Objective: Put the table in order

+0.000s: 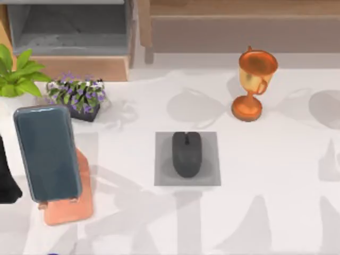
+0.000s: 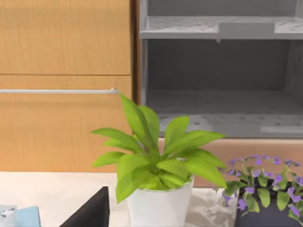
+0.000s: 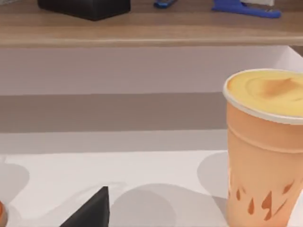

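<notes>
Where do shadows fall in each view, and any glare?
Top view: soft grey shadows spread across the table, one beside the trophy, one under the mouse on its mat; no glare. Left wrist view: the shelf recess is dim behind the green plant. Right wrist view: a shadow lies beside the cup.

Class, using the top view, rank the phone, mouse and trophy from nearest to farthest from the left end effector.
1. Phone, on its stand, left side, by the left end effector.
2. Mouse, centre, on the mat.
3. Trophy, back right.
</notes>
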